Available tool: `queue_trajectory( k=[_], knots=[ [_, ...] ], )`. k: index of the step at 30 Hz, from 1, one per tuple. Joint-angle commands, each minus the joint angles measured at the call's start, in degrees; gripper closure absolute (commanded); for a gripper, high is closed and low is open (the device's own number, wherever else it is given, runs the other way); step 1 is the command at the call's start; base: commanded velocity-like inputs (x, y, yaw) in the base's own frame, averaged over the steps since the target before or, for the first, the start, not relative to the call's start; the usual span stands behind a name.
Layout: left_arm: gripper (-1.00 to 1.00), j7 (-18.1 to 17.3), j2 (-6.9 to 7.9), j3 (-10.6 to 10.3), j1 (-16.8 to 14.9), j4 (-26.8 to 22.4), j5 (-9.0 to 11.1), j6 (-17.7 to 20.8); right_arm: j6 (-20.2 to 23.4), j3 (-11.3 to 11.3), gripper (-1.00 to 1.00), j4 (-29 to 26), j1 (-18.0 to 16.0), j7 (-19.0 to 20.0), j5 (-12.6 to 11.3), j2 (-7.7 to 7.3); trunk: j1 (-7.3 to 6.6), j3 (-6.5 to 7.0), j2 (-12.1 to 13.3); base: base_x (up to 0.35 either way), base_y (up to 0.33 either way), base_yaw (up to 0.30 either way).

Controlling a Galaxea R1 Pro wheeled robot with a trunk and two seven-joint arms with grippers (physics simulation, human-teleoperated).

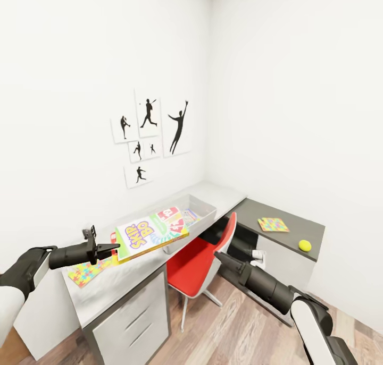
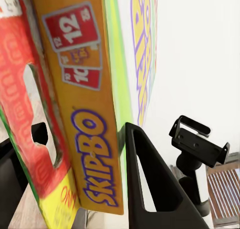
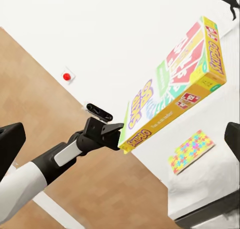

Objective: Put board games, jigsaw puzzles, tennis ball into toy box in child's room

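My left gripper (image 1: 114,248) is shut on the near edge of the yellow-green Skip-Bo board game (image 1: 151,234). It holds the box flat in the air above the table (image 1: 119,290), just short of the toy box (image 1: 205,205). In the left wrist view the box (image 2: 85,139) sits clamped between the black fingers (image 2: 150,189). Inside the toy box lies another printed box (image 1: 189,216). One jigsaw puzzle (image 1: 88,272) lies on the table under my left gripper. A second jigsaw puzzle (image 1: 273,225) and the tennis ball (image 1: 304,245) rest on the dark desk top at the right. My right gripper (image 1: 218,255) hangs open by the chair.
A red chair (image 1: 198,261) stands at the desk corner between my arms. White drawer fronts (image 1: 135,322) face me below the table. Black silhouette sports pictures (image 1: 151,142) hang on the white wall. Wood-plank floor (image 1: 234,333) lies open in front.
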Motion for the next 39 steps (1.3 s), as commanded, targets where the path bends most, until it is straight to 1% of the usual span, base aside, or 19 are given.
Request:
queue_trajectory(
  k=[1,7,13,22,33,39],
  knots=[
    [1.0,-0.2,0.01,0.1,0.0,0.0,0.0,0.6,0.4,0.0,-1.0,0.0,0.0,0.0,-0.3,0.0,0.02,0.04,0.0,0.0,-0.265,-0.216],
    [1.0,-0.2,0.06,0.1,0.0,0.0,-0.1,0.6,0.4,0.0,-1.0,0.0,0.0,0.0,-0.3,0.01,0.02,0.41,0.0,0.007,-0.28,-0.22],
    [1.0,-0.2,0.03,0.1,0.0,0.0,-0.1,0.6,0.4,0.0,-1.0,0.0,0.0,0.0,-0.2,0.03,0.02,0.62,0.0,0.145,-0.18,-0.14],
    [1.0,-0.2,0.08,0.1,0.0,0.0,-0.1,0.5,0.3,0.2,-1.0,0.0,0.0,-0.2,-0.2,0.08,0.02,0.64,0.0,0.225,-0.194,-0.012],
    [1.0,0.1,0.17,0.1,0.0,0.0,-0.2,0.6,0.3,0.1,-1.0,0.0,0.0,-0.2,-0.2,0.03,0.02,0.65,0.0,0.216,-0.265,0.0],
    [1.0,0.2,0.2,0.1,0.0,0.0,-0.2,0.6,0.4,0.1,-1.0,0.0,0.0,-0.3,-0.2,0.04,0.02,0.87,0.0,0.207,-0.279,0.116]
  ],
)
